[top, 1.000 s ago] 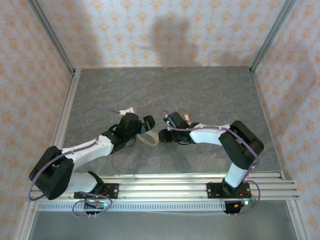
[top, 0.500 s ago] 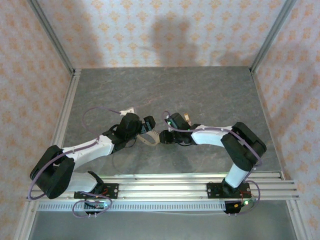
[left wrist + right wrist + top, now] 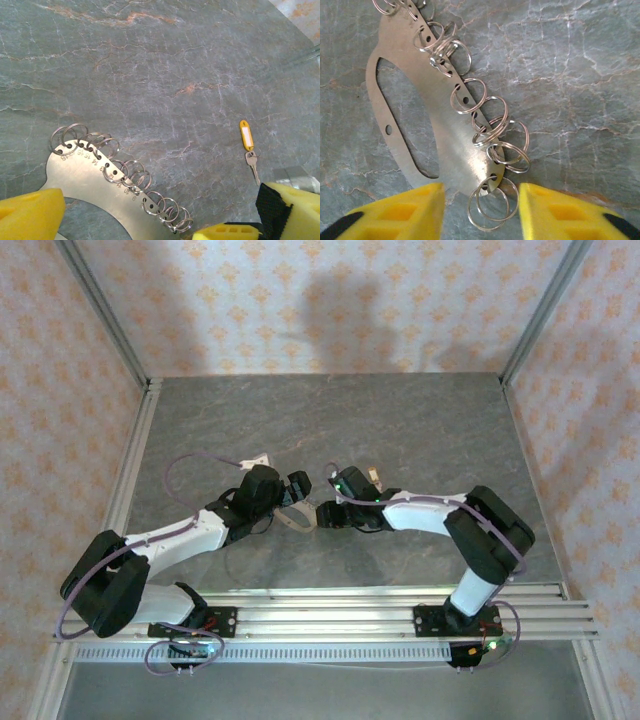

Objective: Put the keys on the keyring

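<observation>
A curved steel plate (image 3: 420, 100) lies flat on the table, with several split keyrings (image 3: 492, 205) threaded through the numbered holes along its edge. My right gripper (image 3: 481, 202) is open; its yellow fingers (image 3: 395, 215) straddle the plate's end and the last keyring. My left gripper (image 3: 137, 222) is wide open over the plate's (image 3: 90, 185) other end. A small key (image 3: 253, 165) on a yellow tag (image 3: 243, 135) lies on the table beyond it, apart from both grippers. From above, the two grippers (image 3: 297, 490) (image 3: 322, 513) face each other over the plate (image 3: 296, 522), and the tagged key (image 3: 373, 477) lies beside the right wrist.
Aluminium rails (image 3: 380, 605) run along the near edge, and frame posts and patterned walls close in the grey stone-patterned table (image 3: 330, 420). A purple cable (image 3: 180, 470) loops off the left arm.
The right wrist has shifted slightly left towards the plate's end. The left arm has stayed put.
</observation>
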### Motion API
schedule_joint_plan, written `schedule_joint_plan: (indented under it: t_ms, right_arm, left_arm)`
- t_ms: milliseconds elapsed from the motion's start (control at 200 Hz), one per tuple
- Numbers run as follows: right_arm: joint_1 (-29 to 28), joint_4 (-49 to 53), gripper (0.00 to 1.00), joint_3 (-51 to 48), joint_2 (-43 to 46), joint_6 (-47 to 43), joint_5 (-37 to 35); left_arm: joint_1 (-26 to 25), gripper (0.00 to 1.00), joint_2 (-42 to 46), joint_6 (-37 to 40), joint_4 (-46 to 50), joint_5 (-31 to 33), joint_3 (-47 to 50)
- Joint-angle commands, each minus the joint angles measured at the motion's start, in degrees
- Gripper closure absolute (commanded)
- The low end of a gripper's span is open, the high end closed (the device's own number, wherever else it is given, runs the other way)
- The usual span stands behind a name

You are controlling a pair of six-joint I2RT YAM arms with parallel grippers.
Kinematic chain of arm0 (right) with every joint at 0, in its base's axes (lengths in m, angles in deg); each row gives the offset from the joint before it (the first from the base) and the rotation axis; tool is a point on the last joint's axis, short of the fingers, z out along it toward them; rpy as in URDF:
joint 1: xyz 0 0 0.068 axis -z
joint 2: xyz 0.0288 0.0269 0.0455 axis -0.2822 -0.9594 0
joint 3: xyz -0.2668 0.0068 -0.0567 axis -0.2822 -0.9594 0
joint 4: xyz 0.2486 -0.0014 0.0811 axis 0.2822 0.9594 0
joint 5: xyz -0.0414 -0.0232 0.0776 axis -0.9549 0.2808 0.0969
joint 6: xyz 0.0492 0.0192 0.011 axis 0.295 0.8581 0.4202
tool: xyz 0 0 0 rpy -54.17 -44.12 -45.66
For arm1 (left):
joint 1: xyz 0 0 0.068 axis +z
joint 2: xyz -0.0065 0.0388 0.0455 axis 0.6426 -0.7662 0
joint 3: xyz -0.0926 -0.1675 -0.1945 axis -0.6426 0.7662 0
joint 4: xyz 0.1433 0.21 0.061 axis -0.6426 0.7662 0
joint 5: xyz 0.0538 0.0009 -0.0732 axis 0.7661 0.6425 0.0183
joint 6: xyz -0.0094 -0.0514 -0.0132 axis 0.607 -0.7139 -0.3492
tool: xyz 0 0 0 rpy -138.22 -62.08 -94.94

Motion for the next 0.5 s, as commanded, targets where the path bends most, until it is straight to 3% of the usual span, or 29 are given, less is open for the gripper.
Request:
schedule_joint_plan:
  t_ms: [0,235,495]
  right_arm:
    - [-0.8,3.7,0.52,0.1,4.5,0.1,-4.8]
    - [-4.5,12.1,0.49,1.4,5.0,-1.1,-12.3]
    - [-9.9,12.2,0.5,1.7,2.5,1.0,-12.6]
  left_arm:
    - [-0.8,0.0,-0.2,1.0,-0.3,0.3,-1.5]
    - [-0.8,0.0,0.2,0.7,-0.2,0.1,-1.1]
    - [-0.8,0.0,1.2,0.9,0.9,0.6,-1.0]
